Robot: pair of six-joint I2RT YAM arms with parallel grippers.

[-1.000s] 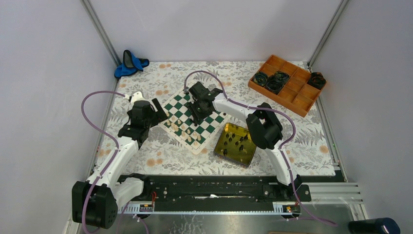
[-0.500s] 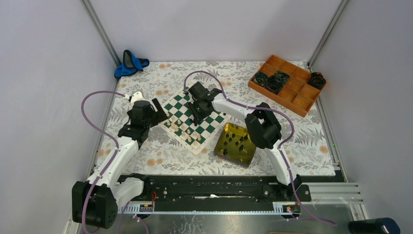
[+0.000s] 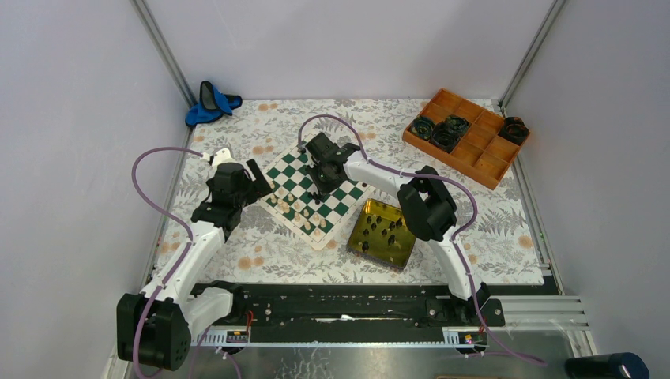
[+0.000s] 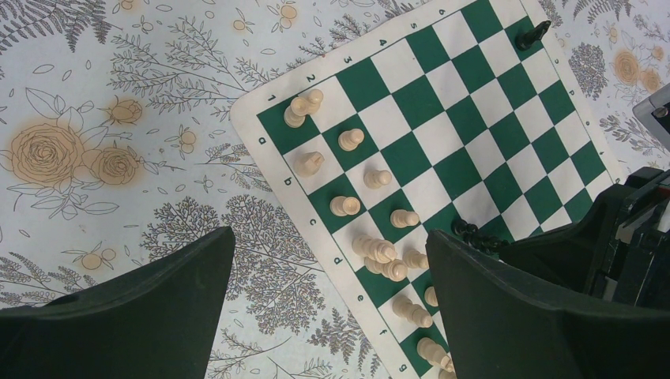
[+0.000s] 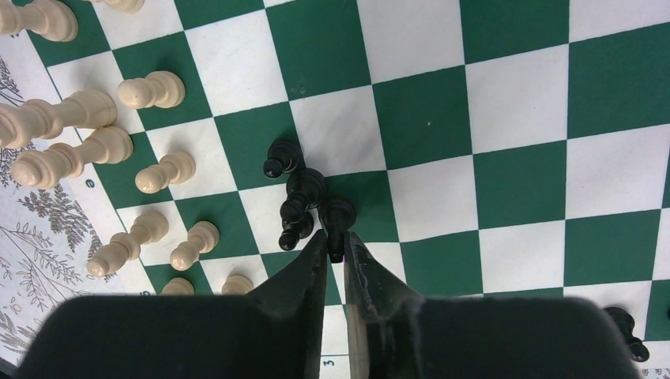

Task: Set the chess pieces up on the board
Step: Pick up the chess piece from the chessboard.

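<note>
Right claw [image 5: 336, 241]: gripping one black piece [image 5: 340, 212] tight. Probably risking knocking over its black neighbours [image 5: 304, 185] when lifting, being bunched right against it.

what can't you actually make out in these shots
- right wrist view: the right gripper covers the top of the black piece between its fingertips, so its type and whether it is gripped are unclear
- left wrist view: cream pieces at the bottom are cut by the frame edge and the left gripper
- top view: dark pieces in the yellow tray are too small to identify
</note>
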